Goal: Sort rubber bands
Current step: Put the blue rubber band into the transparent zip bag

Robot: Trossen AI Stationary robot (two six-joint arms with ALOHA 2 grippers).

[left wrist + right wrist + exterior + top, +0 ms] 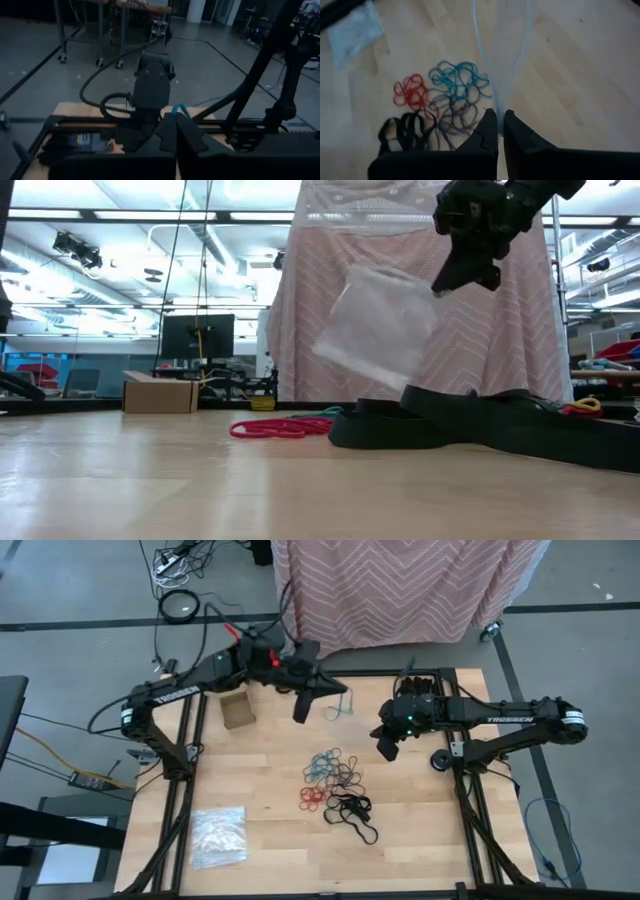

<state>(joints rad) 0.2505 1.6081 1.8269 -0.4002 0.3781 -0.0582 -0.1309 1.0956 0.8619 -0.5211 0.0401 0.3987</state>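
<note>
Clearly, the shut left gripper [303, 712] pinches a blue-teal rubber band [178, 108]; the clear plastic bag [378, 327], pinched by the right gripper [388, 748], hangs down and leftward.

table [260, 840]: wood | on it: rubber bands [335, 785], cardboard box [237, 709], plastic bag [218, 836]

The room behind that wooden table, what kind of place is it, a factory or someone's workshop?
Probably a robotics lab or workshop: ceiling strip lights, a monitor on a far bench, cables on bare concrete floor. The table holds rubber bands between two arms.
</note>
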